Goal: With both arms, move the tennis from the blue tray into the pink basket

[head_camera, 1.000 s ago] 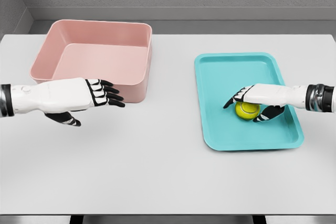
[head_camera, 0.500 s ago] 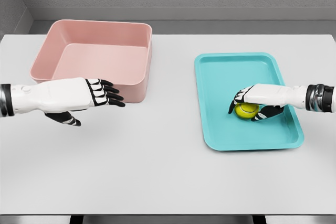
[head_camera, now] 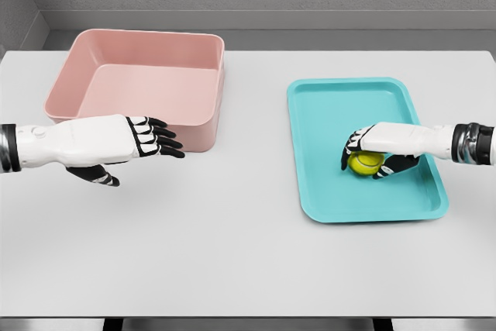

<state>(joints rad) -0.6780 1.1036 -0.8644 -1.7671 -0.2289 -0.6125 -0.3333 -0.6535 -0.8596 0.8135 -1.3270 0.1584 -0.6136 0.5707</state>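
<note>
A yellow-green tennis ball lies in the lower middle of the blue tray on the right side of the table. My right hand covers the ball from above, its fingers curled round it. The pink basket stands at the back left, nothing visible inside. In front of the basket's near wall hovers my left hand, fingers spread and pointing right, holding nothing.
The white table carries only the tray and the basket. A grey wall runs behind its far edge.
My right hand's fingers have curled in tighter round the tennis ball, and the hand has stayed in about the same place. The left hand has not moved.
</note>
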